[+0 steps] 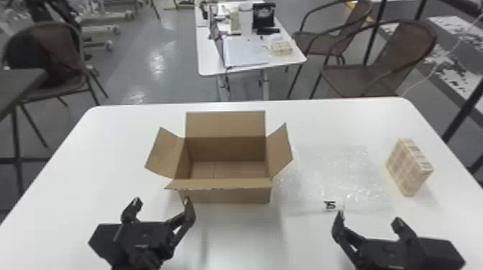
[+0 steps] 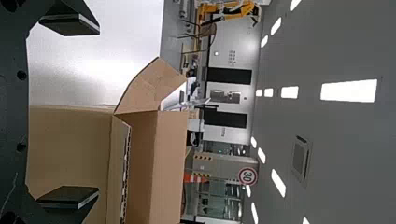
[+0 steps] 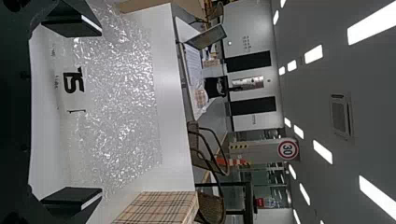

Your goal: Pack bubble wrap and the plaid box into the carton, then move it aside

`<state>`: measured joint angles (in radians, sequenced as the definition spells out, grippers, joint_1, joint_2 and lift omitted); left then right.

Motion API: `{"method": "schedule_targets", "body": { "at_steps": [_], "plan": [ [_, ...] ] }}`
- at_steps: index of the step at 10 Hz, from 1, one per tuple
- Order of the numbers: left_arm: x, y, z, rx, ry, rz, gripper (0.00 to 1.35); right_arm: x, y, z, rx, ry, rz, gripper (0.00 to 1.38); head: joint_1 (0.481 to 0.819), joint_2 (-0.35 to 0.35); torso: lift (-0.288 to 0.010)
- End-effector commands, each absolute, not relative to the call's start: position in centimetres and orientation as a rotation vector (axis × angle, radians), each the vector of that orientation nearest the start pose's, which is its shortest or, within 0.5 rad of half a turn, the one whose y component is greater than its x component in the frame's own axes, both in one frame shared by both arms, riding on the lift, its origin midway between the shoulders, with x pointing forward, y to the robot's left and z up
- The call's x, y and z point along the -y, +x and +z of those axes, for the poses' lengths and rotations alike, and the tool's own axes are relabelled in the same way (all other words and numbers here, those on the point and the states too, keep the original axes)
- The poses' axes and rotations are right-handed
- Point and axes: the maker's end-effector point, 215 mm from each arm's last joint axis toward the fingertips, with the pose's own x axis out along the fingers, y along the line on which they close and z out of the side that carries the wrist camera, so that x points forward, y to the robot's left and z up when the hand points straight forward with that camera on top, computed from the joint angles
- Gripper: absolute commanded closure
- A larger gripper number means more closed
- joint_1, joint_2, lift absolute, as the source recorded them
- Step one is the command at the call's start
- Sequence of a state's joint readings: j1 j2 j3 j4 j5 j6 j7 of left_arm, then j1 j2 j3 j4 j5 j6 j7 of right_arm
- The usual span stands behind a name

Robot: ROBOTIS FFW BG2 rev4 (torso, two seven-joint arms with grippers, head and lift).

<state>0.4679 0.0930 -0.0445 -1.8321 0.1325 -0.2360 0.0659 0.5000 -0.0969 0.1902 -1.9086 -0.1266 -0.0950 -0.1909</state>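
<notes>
And here's the bubble wrap (image 1: 337, 176), flat right of centre, plaid box (image 1: 409, 167) at far right, carton (image 1: 224, 194) gaping mid-frame! Left gripper (image 1: 161, 201) lower left, right gripper (image 1: 369, 217) lower right, both spread. Packing's opener, I'd say: pinch the wrap, carry it in!

**Lab or workshop hall**

The place looks like a technical workspace, whether lab or workshop unclear: glossy grey floor (image 1: 154, 73), wheeled frames (image 1: 107, 45), equipment on a back table (image 1: 210, 66), ceiling lights (image 2: 349, 91). A red-rimmed sign (image 2: 247, 176), hazard stripes (image 3: 239, 146) and yellow machinery (image 2: 229, 8) look industrial; woven chairs (image 1: 406, 61) stand nearby.
</notes>
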Motion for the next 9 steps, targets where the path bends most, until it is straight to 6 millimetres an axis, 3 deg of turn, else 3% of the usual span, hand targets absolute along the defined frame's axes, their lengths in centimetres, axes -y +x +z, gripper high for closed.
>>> {"method": "schedule_targets", "body": {
  "at_steps": [1,9],
  "plan": [
    [-23.78,44.42,-37.17,0.019,-0.068,0.013,0.1,17.69,42.87,-39.25,-0.1,0.116,0.005,0.09,0.695,0.079,-0.137],
    [-23.97,44.31,-37.3,0.016,-0.068,0.016,0.1,18.27,42.65,-39.19,-0.1,0.108,-0.023,0.1,0.695,0.073,-0.137]
  ]
}}
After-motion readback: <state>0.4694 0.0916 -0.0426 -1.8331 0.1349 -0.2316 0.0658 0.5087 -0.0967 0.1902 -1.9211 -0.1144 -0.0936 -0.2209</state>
